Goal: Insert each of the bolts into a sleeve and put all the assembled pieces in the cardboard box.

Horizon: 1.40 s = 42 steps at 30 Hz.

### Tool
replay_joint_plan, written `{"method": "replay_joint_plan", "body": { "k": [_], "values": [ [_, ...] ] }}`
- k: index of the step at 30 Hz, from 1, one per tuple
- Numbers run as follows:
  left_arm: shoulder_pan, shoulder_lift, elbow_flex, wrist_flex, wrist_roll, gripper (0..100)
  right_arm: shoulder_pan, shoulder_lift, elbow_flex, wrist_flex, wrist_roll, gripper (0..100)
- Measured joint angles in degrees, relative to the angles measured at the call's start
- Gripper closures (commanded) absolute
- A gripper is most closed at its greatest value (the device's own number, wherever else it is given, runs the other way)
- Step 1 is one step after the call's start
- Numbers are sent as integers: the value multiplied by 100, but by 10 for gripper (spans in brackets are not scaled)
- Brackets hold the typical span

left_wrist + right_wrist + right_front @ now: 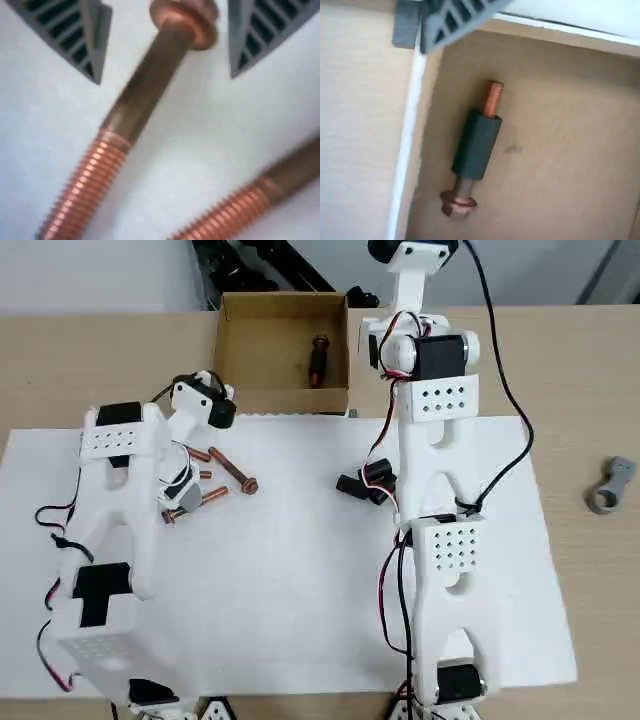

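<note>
The left end effector point(165, 77) is wide open around a long copper bolt point(135, 110). It looks ready to grab

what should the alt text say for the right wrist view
A copper bolt pushed through a black sleeve lies flat on the floor of the cardboard box, close to one wall. The bolt's flanged head sticks out of one end of the sleeve and its tip out of the other.
</note>
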Motion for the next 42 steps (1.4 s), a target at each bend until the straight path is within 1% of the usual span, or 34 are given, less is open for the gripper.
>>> {"method": "replay_joint_plan", "body": {
  "k": [6,12,14,17,20,22,25,28,31,34,42],
  "values": [
    [0,-44,-519,0,-571,810,0,0,0,0,0,851],
    [0,-44,-571,-88,-1125,801,0,0,0,0,0,851],
    [9,-44,-571,-88,-1415,800,0,0,0,0,0,851],
    [35,176,-642,-141,-1802,801,0,0,0,35,0,851],
    [35,624,-932,-141,-1943,802,0,0,0,185,0,851],
    [35,993,-1204,-105,-2040,820,0,0,0,255,0,851],
    [35,1547,-1653,114,-2242,905,0,0,0,316,0,851],
    [18,2031,-2145,571,-2409,972,0,0,0,316,0,851],
    [9,2365,-2479,1055,-2716,993,0,0,0,316,0,851],
    [-26,2532,-2725,1310,-2831,994,0,0,0,316,0,851],
    [-70,2418,-2769,1398,-2892,994,0,0,0,316,0,851]
  ]
}}
